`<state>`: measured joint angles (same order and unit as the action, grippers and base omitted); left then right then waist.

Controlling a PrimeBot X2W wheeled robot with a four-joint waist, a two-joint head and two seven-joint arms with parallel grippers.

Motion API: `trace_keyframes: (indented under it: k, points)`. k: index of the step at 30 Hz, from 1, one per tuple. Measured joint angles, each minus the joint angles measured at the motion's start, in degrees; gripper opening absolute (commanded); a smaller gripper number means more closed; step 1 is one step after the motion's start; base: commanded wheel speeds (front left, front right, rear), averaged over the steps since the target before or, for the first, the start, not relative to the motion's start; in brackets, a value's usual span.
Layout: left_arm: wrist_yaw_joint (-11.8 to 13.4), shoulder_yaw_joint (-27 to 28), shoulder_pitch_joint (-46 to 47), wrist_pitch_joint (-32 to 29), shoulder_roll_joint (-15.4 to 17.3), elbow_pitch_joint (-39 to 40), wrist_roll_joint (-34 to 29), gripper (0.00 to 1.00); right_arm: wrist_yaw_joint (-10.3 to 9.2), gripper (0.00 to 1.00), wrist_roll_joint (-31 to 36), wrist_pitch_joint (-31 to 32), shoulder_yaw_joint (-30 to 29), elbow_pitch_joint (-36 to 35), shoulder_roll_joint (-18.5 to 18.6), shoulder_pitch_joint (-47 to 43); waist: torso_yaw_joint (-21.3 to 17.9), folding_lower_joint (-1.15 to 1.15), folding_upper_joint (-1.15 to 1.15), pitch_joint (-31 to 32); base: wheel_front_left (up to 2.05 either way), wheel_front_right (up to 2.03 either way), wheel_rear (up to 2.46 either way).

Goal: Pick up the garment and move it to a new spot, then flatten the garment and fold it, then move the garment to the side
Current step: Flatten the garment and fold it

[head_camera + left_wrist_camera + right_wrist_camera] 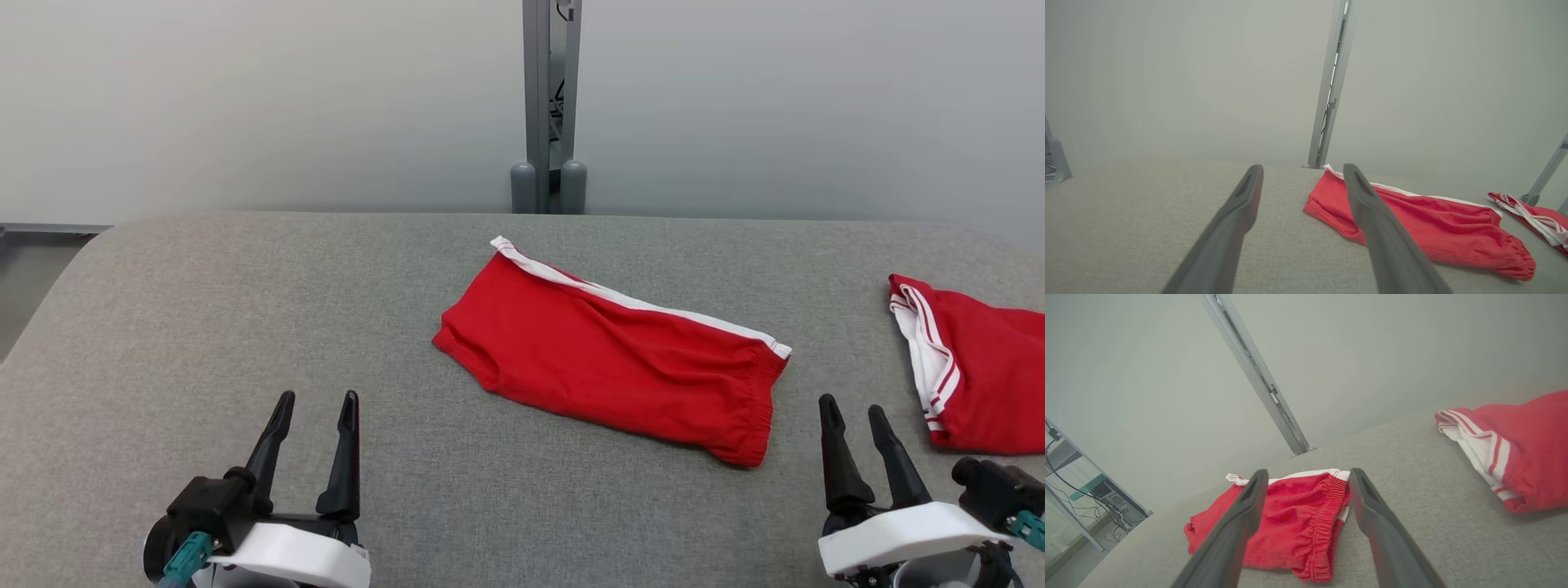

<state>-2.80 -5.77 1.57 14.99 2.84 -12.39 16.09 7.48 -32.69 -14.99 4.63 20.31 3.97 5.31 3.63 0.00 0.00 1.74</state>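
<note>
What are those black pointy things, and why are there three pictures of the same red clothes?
Those are a robot's two hands, called grippers. One picture comes from a camera on its head: the left gripper and right gripper show at the bottom, both open, holding nothing. The other two come from cameras on each wrist, looking along the fingers. On the grey table lie red shorts with a white stripe, and another red garment at the robot's right.
</note>
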Motion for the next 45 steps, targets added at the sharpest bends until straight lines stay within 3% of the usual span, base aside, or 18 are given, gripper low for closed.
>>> trace_keyframes:
  k: [6, 12, 16, 23, 36, 37, 38, 39, 40, 45]
  points:
    - [0.6, -2.3, 0.1, 0.0, 0.0, 0.3, 0.5, 1.00, 0.00, 1.00, -7.0, 0.7, 1.0, 6.6, -0.6, 1.2, 1.3, 0.00, 0.00, -0.8, 0.00, 0.00, 0.00]
    - [1.2, -4.7, 0.0, 0.0, 0.0, 0.3, 1.0, 1.00, -0.01, 1.00, -16.7, 7.0, -0.8, 12.8, -0.8, 5.3, 3.2, 0.00, 0.00, -2.0, 0.00, 0.00, 0.00]
    - [4.2, -3.3, 0.3, 0.0, 0.0, 0.1, 2.5, 1.00, -0.01, 1.00, -21.0, 11.8, -1.6, 16.1, -1.0, 8.4, 4.5, 0.00, 0.00, -3.2, 0.00, 0.00, 0.00]
    - [4.6, -4.3, 2.0, 0.0, 0.0, 0.4, 1.9, 1.00, -0.01, 1.00, -23.9, 18.0, -5.0, 26.7, -0.9, 14.8, 7.2, 0.00, 0.00, -5.4, 0.00, 0.00, 0.00]
    - [5.4, -5.2, 3.6, 0.0, 0.0, 0.9, 1.9, 1.00, -0.07, 1.00, -30.1, 21.3, -5.7, 33.0, -0.1, 22.4, 10.1, 0.00, 0.00, -8.3, 0.00, 0.00, 0.00]
    - [5.4, -5.2, 3.6, 0.0, 0.0, 0.9, 2.0, 1.00, -0.07, 0.95, -30.6, 21.3, -5.4, 33.1, -0.1, 22.6, 10.2, 0.00, 0.00, -8.4, 0.00, 0.00, 0.00]
    - [5.4, -5.2, 3.6, 0.0, 0.0, 0.9, 2.0, 1.00, -0.07, 0.48, -30.8, 21.3, -5.1, 33.2, 0.0, 22.7, 10.2, 0.00, 0.00, -8.5, 0.00, 0.00, 0.00]
    - [5.4, -5.2, 3.7, 0.0, 0.0, 0.9, 2.1, 1.00, -0.05, 0.20, -30.9, 21.3, -4.3, 33.4, 0.1, 22.9, 10.1, 0.00, 0.00, -8.6, 0.00, 0.00, 0.00]
    - [5.4, -5.2, 3.7, 0.0, 0.0, 0.9, 2.1, 1.00, -0.05, 0.00, -30.9, 21.3, -4.3, 33.4, 0.1, 22.9, 10.1, 0.00, 0.00, -8.6, 0.00, 0.00, 0.00]
    - [5.7, -5.4, 4.0, 0.0, 0.0, 0.8, 2.2, 1.00, -0.05, 0.00, -30.0, 21.0, -1.1, 32.0, -0.2, 22.8, 9.6, 0.00, 0.00, -8.4, 0.00, 0.00, 0.00]
